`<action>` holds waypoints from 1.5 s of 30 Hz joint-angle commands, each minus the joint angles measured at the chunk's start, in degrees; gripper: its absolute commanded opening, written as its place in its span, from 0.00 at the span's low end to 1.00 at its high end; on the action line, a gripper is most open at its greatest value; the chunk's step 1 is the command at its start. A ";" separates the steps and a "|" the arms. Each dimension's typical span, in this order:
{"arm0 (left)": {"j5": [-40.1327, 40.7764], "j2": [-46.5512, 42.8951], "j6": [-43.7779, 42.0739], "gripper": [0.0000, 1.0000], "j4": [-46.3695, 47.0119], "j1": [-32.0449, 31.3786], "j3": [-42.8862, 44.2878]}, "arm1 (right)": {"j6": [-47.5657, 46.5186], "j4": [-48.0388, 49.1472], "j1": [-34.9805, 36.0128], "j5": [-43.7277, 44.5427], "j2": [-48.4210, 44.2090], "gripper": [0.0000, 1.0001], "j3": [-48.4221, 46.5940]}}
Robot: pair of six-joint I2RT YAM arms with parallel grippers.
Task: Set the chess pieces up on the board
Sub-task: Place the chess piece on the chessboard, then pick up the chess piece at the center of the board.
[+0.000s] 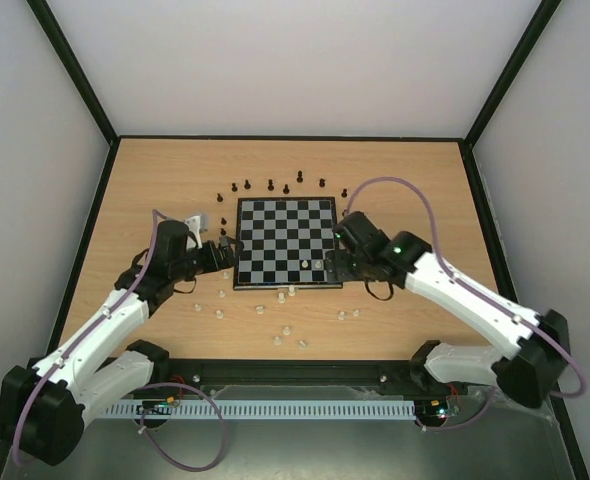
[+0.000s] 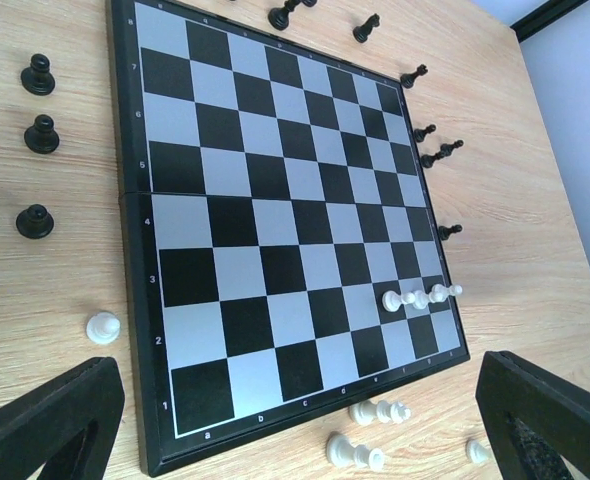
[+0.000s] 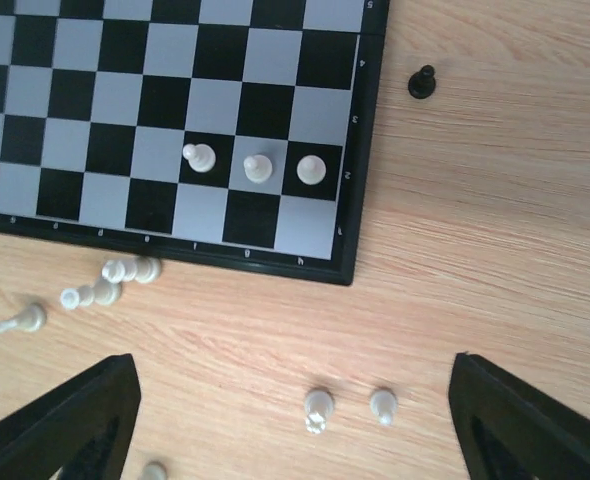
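Note:
The board lies mid-table. Three white chess pieces stand in a row on its second rank near the right corner, also visible as white pieces from the left wrist. My right gripper hangs open by that corner; in its wrist view the right gripper spans bare wood with two loose white pieces between its fingers. My left gripper is open and empty at the board's left edge, and the left gripper looks over the board's a1 corner.
Black pieces stand in an arc behind the board and beside its left edge; several more are off the right edge. Several white pieces lie scattered on the wood in front. A black rim borders the table.

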State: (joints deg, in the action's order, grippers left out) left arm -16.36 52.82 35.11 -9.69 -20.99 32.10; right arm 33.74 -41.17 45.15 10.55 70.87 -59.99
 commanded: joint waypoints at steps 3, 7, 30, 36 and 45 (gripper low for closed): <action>-2.02 0.92 0.32 0.99 2.47 -0.19 0.92 | 5.06 -6.54 0.30 -0.26 -9.00 0.99 5.02; -3.19 2.22 0.65 0.99 4.13 -0.19 0.56 | 6.54 -6.81 0.30 -0.52 -9.29 0.99 7.03; -4.42 2.53 1.12 0.99 5.96 -1.15 -0.48 | 10.40 -0.49 0.35 2.53 0.11 0.75 12.95; -5.17 2.72 1.29 0.99 6.73 -1.29 -0.87 | 12.57 2.41 0.31 0.79 1.56 0.62 16.00; -6.02 3.27 1.63 0.99 8.43 -2.01 -1.68 | 14.86 4.84 0.36 -1.49 0.68 0.49 21.02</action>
State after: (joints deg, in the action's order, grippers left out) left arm -21.10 55.55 36.49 -3.29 -22.61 31.31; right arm 46.81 -36.07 45.15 10.02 71.83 -40.47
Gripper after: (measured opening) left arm 0.994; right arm 0.524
